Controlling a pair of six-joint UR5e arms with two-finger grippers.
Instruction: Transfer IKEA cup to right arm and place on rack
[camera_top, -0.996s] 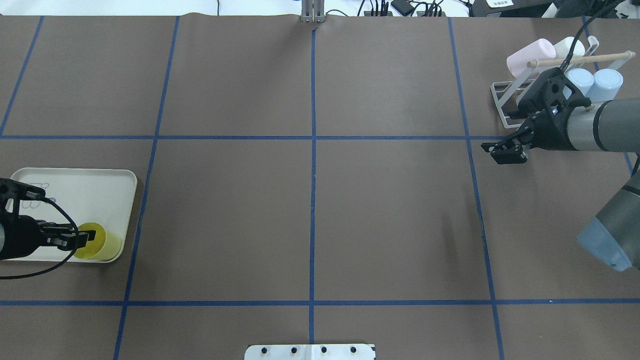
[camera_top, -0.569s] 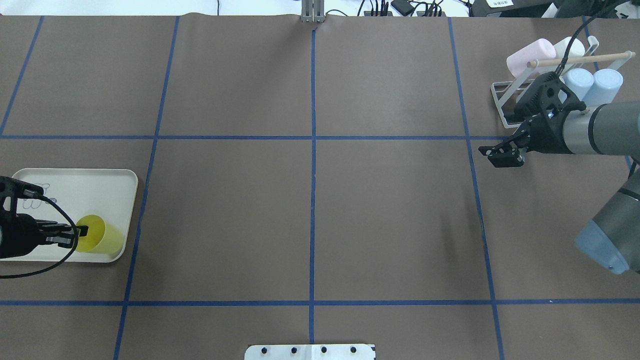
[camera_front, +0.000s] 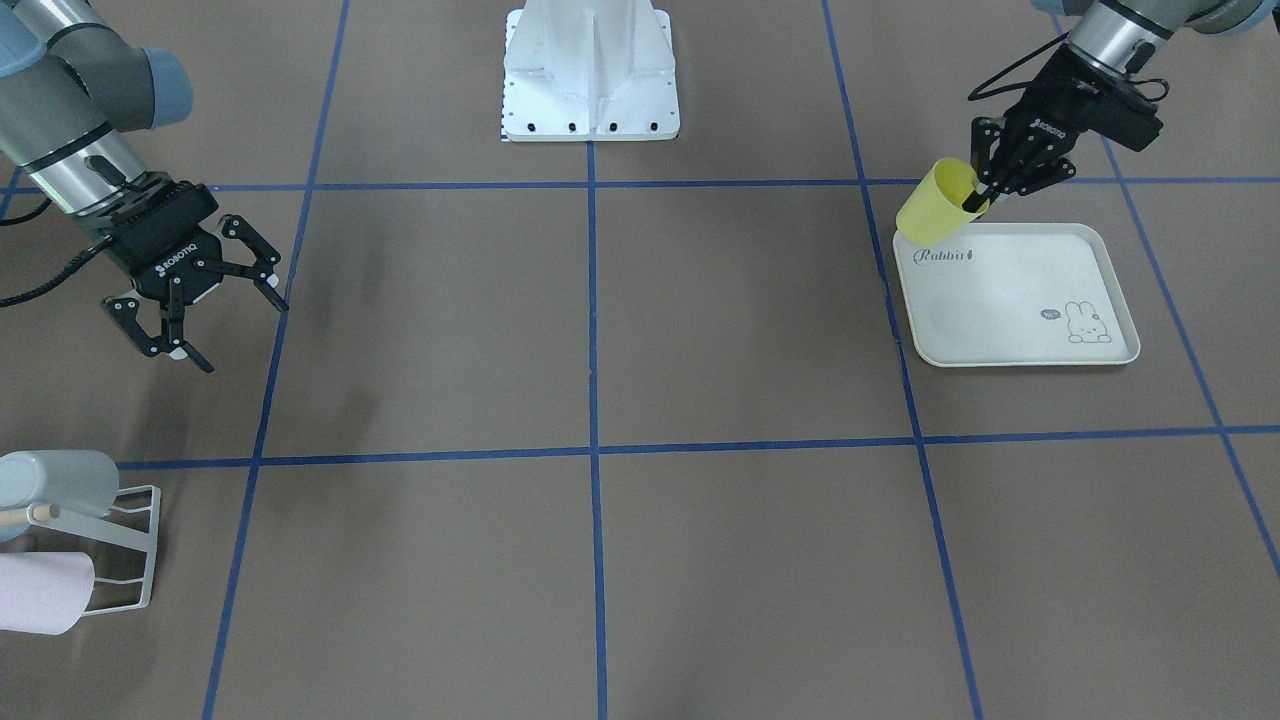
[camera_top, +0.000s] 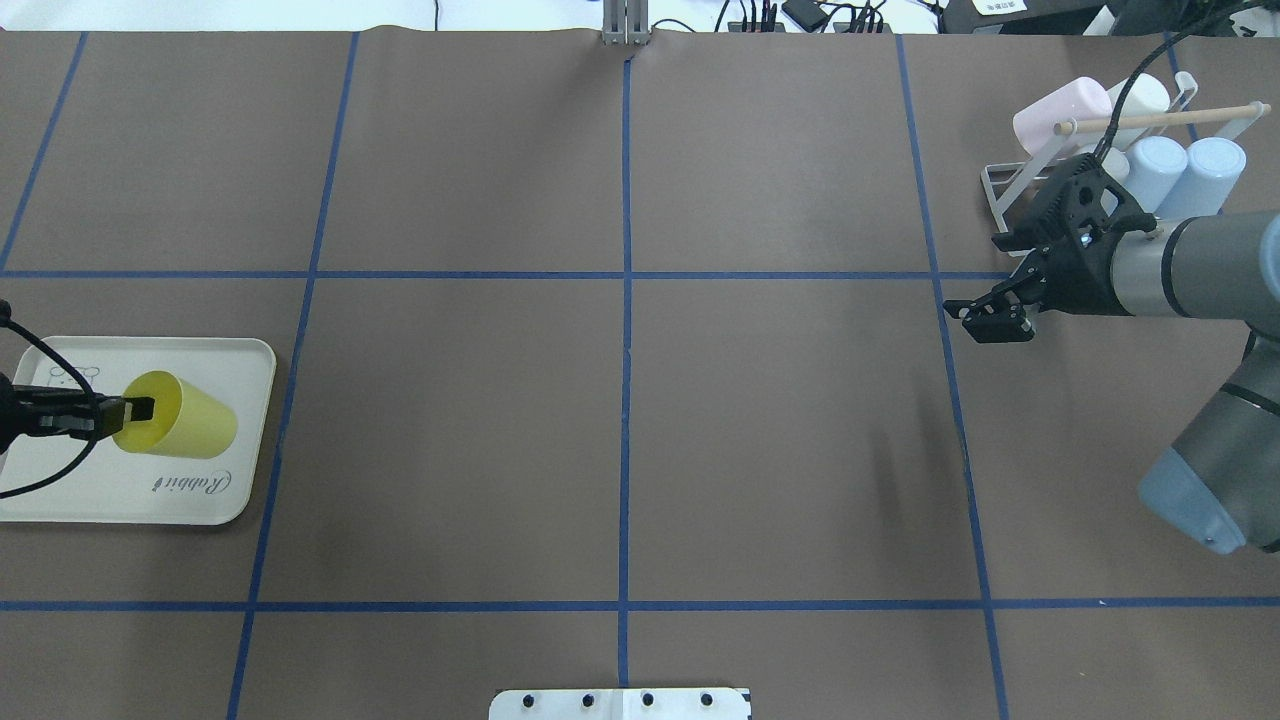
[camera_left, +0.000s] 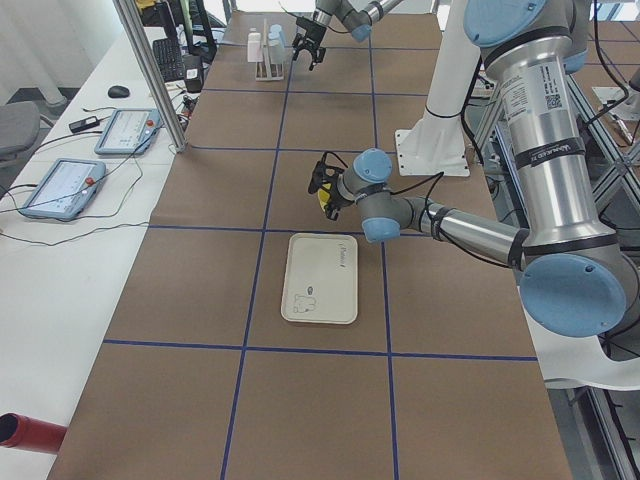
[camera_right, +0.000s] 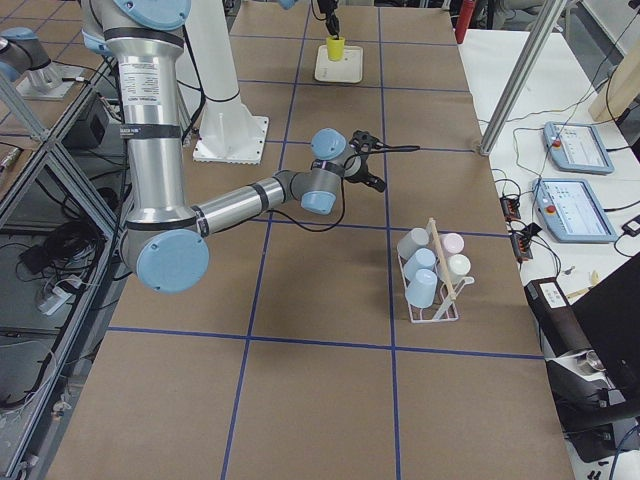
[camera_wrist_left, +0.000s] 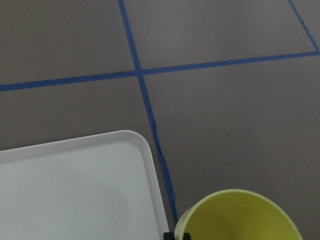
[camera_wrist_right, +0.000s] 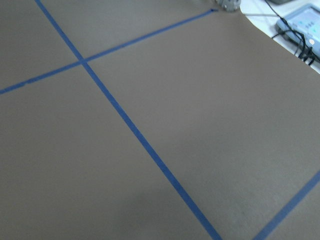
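The yellow IKEA cup (camera_top: 185, 427) hangs tilted above the cream tray (camera_top: 235, 352), mouth toward my left gripper (camera_top: 132, 410). That gripper is shut on the cup's rim, one finger inside. The front view shows the cup (camera_front: 933, 206) clear of the tray (camera_front: 1000, 300), with the left gripper (camera_front: 985, 195) above it. The left wrist view catches only the cup's rim (camera_wrist_left: 240, 215). My right gripper (camera_front: 240, 335) hovers open and empty over the table, near the white wire rack (camera_top: 1008, 190).
The rack (camera_front: 135, 545) holds a pink cup (camera_top: 1060, 108), a white one and three pale blue cups (camera_top: 1190, 165) under a wooden rod. The robot's white base (camera_front: 590, 70) stands at the table's middle edge. Blue tape lines grid the brown table.
My left gripper has lifted the yellow cup off the tray's near corner, uncovering the tray's lettering. The right gripper has drifted a little toward the table's middle.
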